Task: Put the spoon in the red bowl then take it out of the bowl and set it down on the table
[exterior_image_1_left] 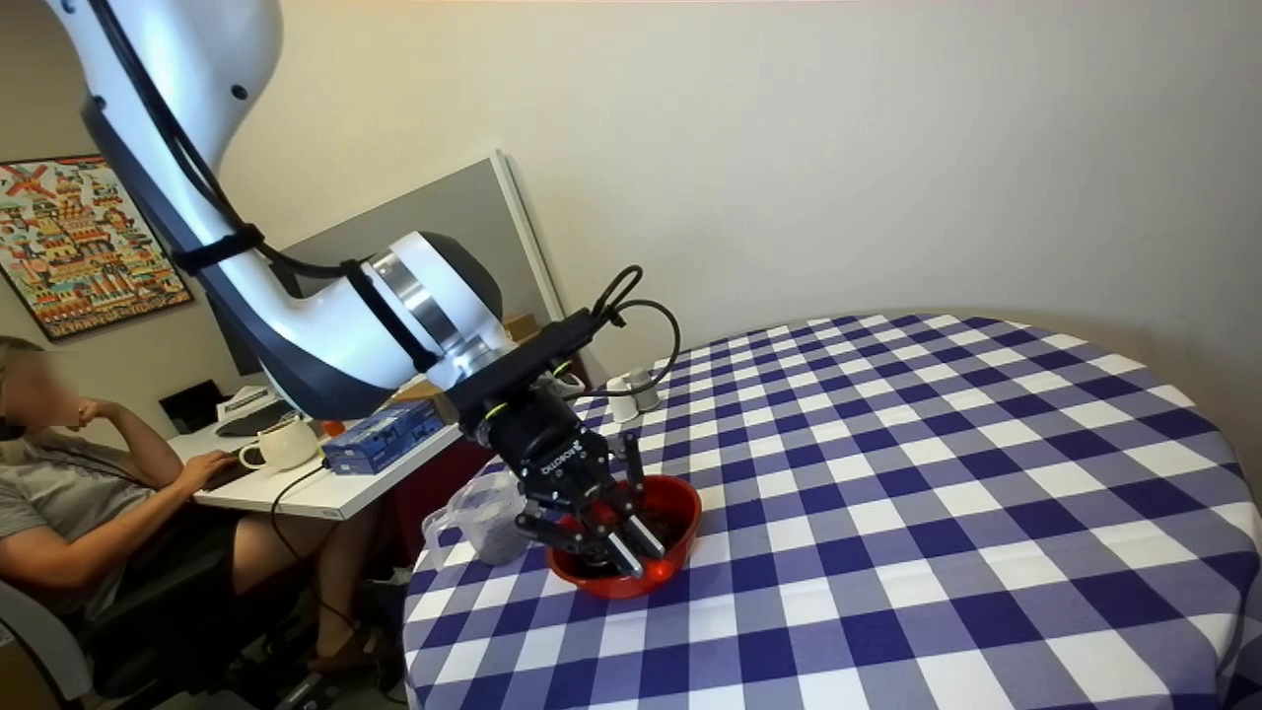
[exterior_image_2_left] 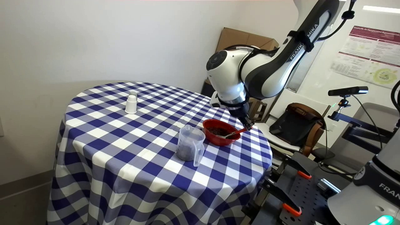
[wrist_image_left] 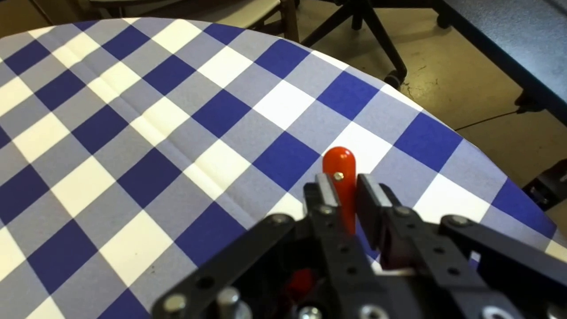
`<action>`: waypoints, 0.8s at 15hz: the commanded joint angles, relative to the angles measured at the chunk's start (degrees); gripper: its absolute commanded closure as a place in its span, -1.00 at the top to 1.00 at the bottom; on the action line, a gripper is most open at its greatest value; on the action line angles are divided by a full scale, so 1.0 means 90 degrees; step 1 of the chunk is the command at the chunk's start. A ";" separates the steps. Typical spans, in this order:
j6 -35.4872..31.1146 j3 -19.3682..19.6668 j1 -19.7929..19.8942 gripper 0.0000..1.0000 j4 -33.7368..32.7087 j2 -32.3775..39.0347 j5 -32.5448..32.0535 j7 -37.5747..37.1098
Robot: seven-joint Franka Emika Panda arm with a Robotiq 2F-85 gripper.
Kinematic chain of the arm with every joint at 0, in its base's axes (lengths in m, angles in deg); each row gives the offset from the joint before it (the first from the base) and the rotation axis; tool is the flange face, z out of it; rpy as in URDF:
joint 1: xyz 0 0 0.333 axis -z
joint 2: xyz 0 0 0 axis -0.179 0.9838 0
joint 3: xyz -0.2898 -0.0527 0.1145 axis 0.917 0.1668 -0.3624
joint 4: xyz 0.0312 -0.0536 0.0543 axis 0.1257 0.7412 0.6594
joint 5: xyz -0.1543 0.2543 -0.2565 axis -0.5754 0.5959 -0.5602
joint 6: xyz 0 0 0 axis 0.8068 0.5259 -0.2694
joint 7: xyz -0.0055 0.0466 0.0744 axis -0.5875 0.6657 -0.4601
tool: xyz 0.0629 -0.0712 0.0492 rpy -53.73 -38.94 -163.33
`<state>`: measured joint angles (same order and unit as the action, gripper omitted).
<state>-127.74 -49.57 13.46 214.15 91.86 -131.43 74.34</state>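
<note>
The spoon's silver head lies inside the red bowl in an exterior view. The red-orange handle of the spoon slants up over the rim to my gripper. In the wrist view the rounded handle end of the spoon sticks out beyond the fingertips of my gripper, which are closed around it. The bowl also shows in an exterior view, with my gripper low over it. Its inside is dark and speckled. The table has a blue-and-white checkered cloth.
A clear measuring jug stands close beside the bowl, also in an exterior view. White cups stand farther off on the cloth. A seated person is at a desk past the table edge.
</note>
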 commanded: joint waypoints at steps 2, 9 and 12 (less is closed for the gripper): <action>-0.0302 0.0232 -0.0005 -0.91 -0.0066 -0.0017 -0.0127 0.0054; -0.0438 0.0296 -0.0047 -0.91 -0.0264 -0.0136 -0.0136 0.0119; -0.0523 0.0267 -0.0094 -0.91 -0.0390 -0.0238 -0.0108 0.0111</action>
<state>-131.17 -47.29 13.12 211.38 91.19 -132.09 74.34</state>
